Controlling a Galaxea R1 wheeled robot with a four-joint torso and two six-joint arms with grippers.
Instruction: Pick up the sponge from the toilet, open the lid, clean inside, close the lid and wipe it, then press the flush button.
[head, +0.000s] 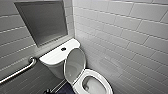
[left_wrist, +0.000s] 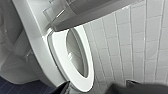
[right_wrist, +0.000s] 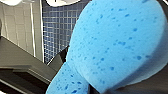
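Right fingers (right_wrist: 60, 58) closed on sponge (right_wrist: 117, 42), blue floor tiles (right_wrist: 53, 30) behind it. Left fingers (left_wrist: 61, 89) spread, empty, near seat (left_wrist: 60, 57). Lid (head: 75, 63) upright against tank (head: 53, 56); bowl (head: 93, 86) exposed. Flush button (head: 63, 49) on tank top. Step in hand, by my reading: cleaning inside. Next move likely calls for sponge lowered through seat ring onto bowl wall, grip firm, arm clear of lid.

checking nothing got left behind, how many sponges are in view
1. The sponge shows close up in the right wrist view, with dark blue floor tiles behind it. None lies on the toilet; another could sit hidden behind the raised lid.
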